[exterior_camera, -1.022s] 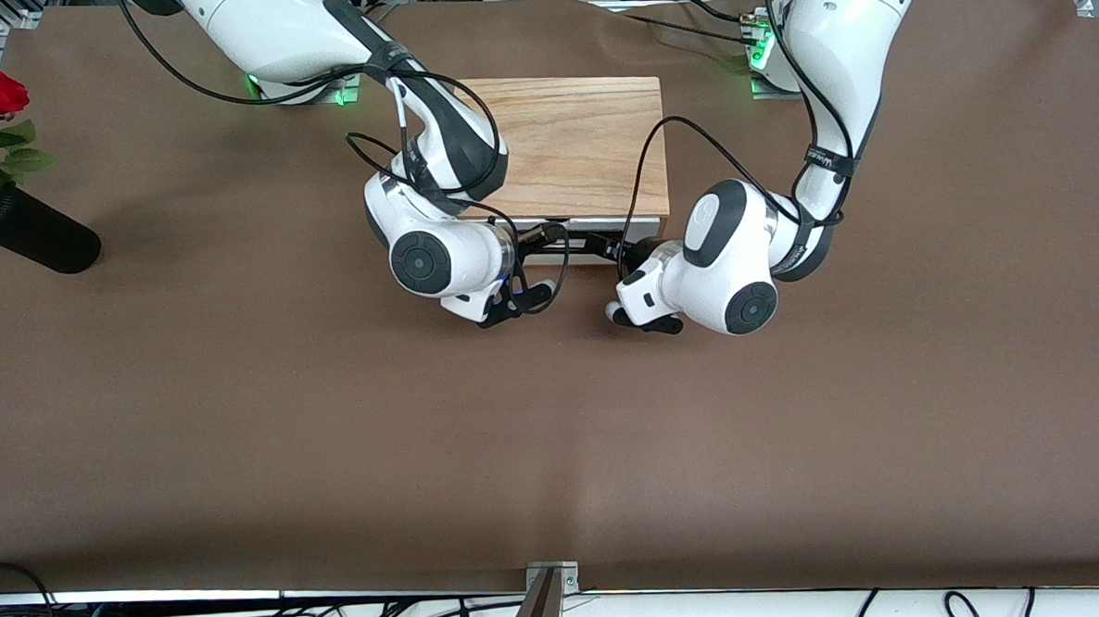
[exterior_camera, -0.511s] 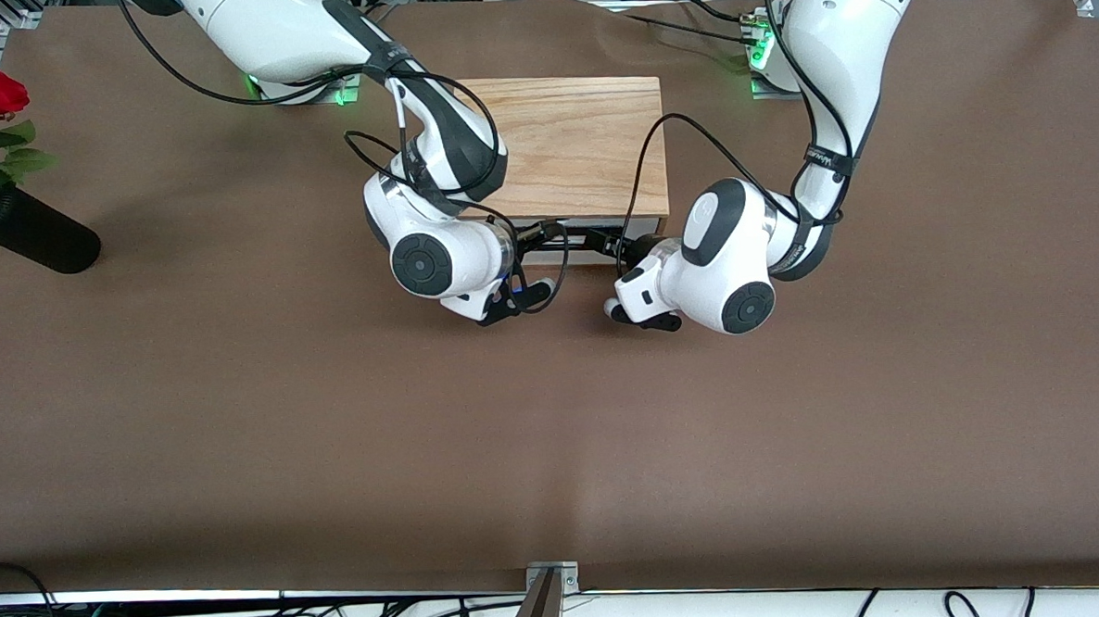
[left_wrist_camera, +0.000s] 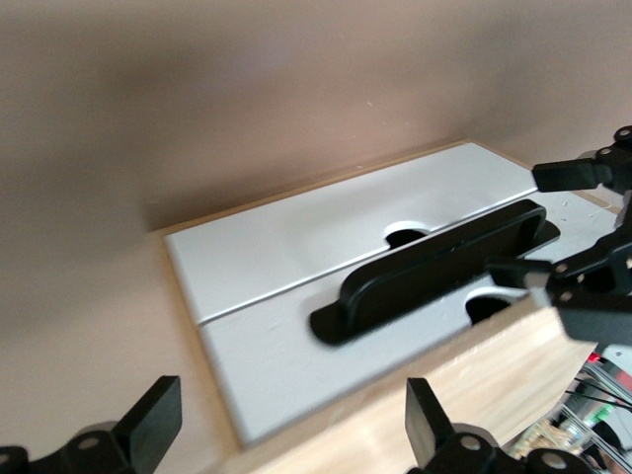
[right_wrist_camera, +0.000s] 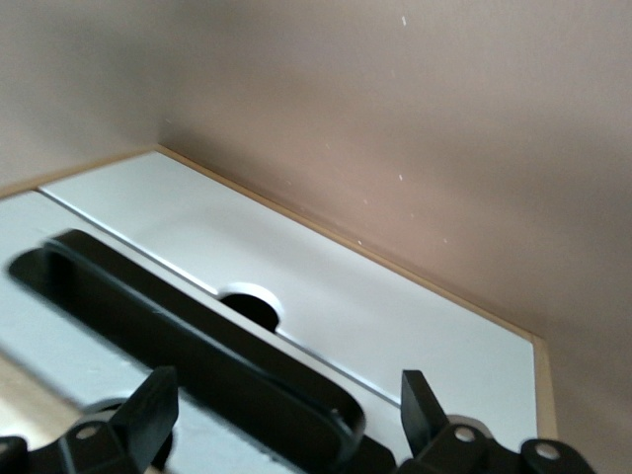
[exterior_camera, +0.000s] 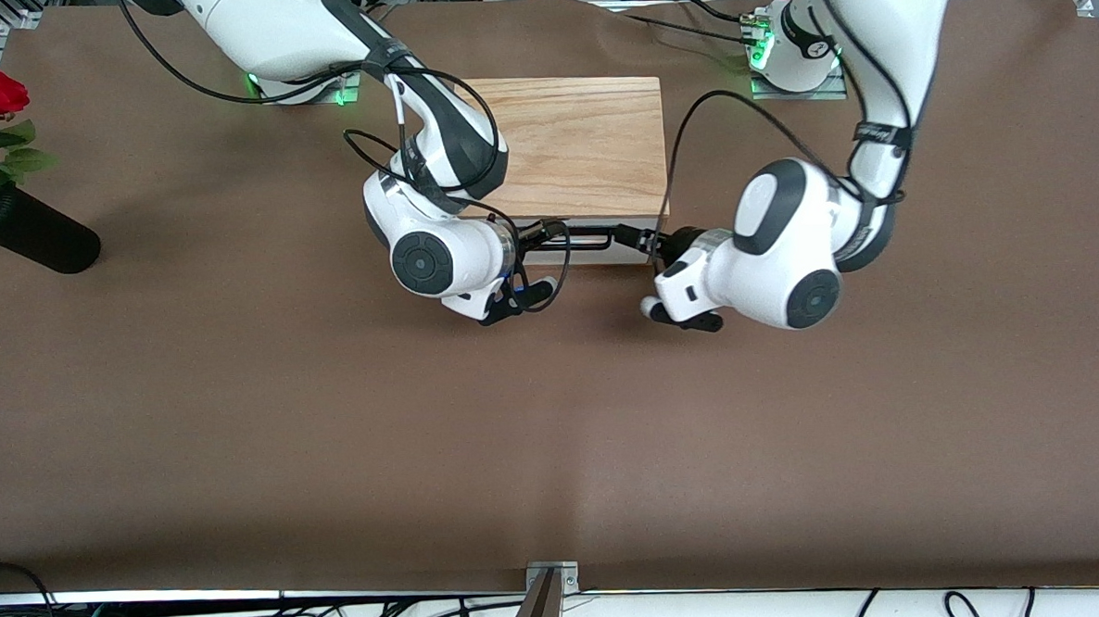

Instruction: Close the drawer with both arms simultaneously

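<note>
The drawer's white front (exterior_camera: 594, 255) with its black bar handle (exterior_camera: 591, 242) sits flush under the oak box's edge. It also shows in the left wrist view (left_wrist_camera: 296, 326) and the right wrist view (right_wrist_camera: 395, 316). My right gripper (exterior_camera: 541, 236) is open, its fingers (right_wrist_camera: 148, 403) on either side of the handle (right_wrist_camera: 188, 326) at the right arm's end. My left gripper (exterior_camera: 647, 240) is open in front of the drawer's corner at the left arm's end, off the handle (left_wrist_camera: 434, 267). Its fingers (left_wrist_camera: 427, 423) hold nothing.
The box's plain wooden top (exterior_camera: 575, 140) lies between the arm bases. A black vase with red roses (exterior_camera: 22, 229) stands at the right arm's end of the brown table (exterior_camera: 555, 438). Cables hang along the table's near edge.
The left arm has swung toward its own end of the table, taking its gripper from the handle's end to the drawer's corner. The right arm has not moved.
</note>
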{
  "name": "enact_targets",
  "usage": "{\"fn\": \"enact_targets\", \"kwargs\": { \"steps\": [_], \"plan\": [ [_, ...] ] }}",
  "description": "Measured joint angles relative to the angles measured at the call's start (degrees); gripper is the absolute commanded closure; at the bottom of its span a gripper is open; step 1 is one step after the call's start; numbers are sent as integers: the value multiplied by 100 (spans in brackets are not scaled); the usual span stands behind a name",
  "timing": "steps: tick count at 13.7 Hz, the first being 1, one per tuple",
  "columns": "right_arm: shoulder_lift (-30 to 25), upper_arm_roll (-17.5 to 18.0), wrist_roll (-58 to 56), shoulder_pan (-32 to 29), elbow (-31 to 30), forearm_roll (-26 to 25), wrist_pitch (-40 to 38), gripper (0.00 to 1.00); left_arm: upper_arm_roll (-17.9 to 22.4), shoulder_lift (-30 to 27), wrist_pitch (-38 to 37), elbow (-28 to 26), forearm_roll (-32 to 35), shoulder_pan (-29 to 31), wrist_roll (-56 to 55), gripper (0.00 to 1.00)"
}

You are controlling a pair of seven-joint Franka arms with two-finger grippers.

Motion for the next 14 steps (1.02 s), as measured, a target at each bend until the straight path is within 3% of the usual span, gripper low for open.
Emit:
{"fn": "enact_targets", "kwargs": {
  "steps": [4, 8, 11, 14],
  "plan": [
    [-80, -156, 0, -37, 517, -146, -46, 0, 7, -519, -538, 306, 1173, 306, 0, 0],
    [-328, -609, -5, -101, 780, -907, -60, 0, -85, -994, -838, 614, 2733, 431, -24, 0],
    [-531, -1142, -13, -125, 792, -1185, -75, 0, -647, -1458, -1027, 728, 2899, 1351, -29, 0],
    [-685, -1884, -28, -152, 804, -1216, -263, 0, -750, -1723, -1140, 731, 2901, 1620, -27, 0]
  ]
}}
